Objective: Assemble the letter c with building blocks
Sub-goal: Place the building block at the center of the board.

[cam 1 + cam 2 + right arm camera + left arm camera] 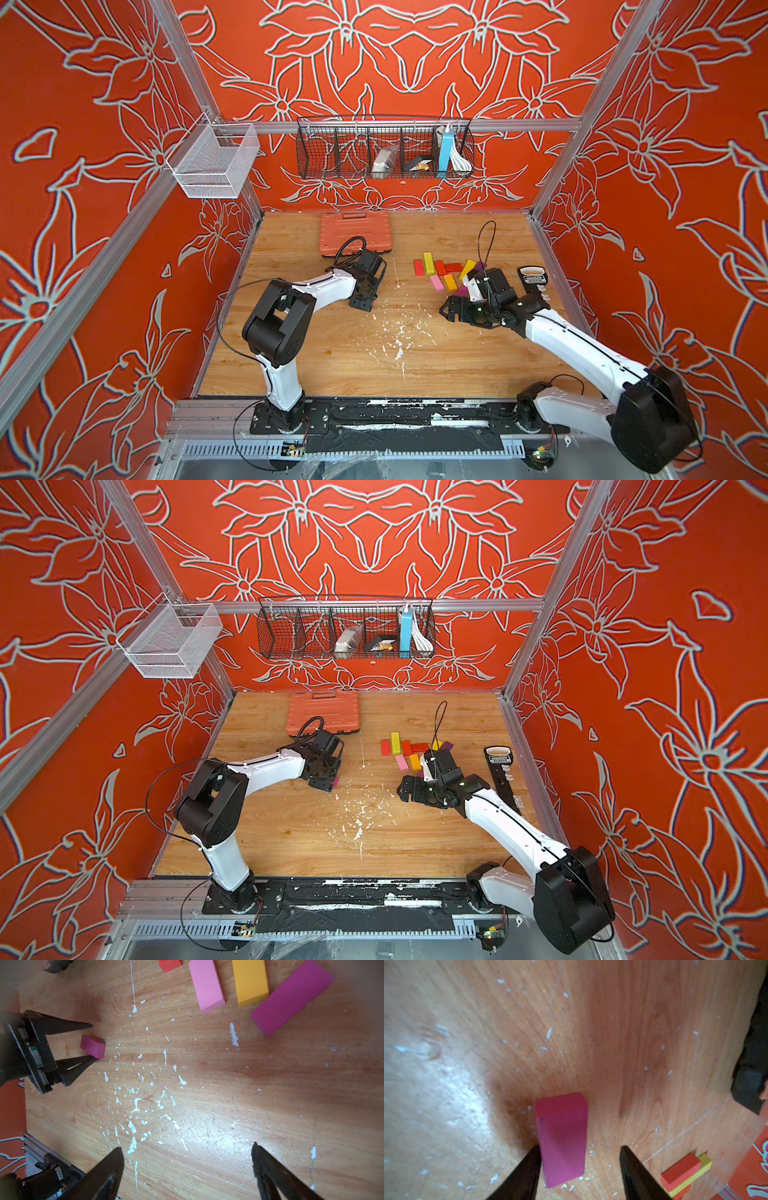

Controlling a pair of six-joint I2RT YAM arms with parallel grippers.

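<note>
Building blocks point(439, 268) lie mostly in a loose huddle in the far right part of the table point(332, 365): red, yellow, purple, pink and orange ones side by side, forming no letter. One magenta block point(562, 1142) rests apart from them, a little left of the table's middle, between the jaws of the left gripper point(95, 1042). Those jaws are parted, one finger against the block and the other clear of it, so nothing is clamped. The right gripper point(187, 1147) hovers over bare wood beside the huddle, jaws spread wide with nothing between them. By my reckoning the task is at its very start: at most one piece of the C is placed, and its back and both arms are yet to be built. As to containers, the white mesh basket point(208, 183) on the side rail looks empty. The black wire basket point(320, 153) on the back rail has five compartments. The two nearest the white basket look empty, the middle one holds a clear packet point(384, 160), the next a small dark box point(419, 163), and the last a blue box point(445, 151) with a white cable point(457, 160). The orange case point(355, 232) at the table's far edge is shut, its contents hidden.
</note>
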